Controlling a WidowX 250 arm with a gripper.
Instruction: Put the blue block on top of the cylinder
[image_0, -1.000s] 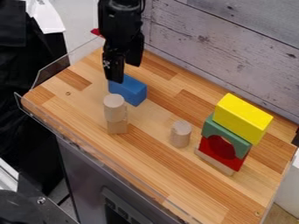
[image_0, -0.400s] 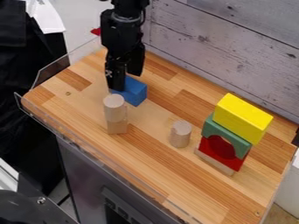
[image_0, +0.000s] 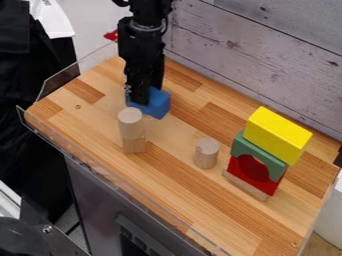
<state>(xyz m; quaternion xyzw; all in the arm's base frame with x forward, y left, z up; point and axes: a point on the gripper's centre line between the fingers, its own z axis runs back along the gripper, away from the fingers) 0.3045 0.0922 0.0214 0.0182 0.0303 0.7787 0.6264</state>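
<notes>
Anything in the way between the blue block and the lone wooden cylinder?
Nothing visible stands between the blue block and the lone cylinder; the stacked cylinder is left of that line in the view.

Two cylinders (image_0: 206, 154); one blue block (image_0: 159, 104), one yellow block (image_0: 277, 134), one plain block (image_0: 134, 145); one green arch (image_0: 248, 146); one thin slab (image_0: 245, 185); red pieces (image_0: 270, 187), number unclear.

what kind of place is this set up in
Probably a robotics lab or test area: a black robot arm's gripper is at a blue block on a wooden worktop, with a stack of toy blocks nearby.
</notes>
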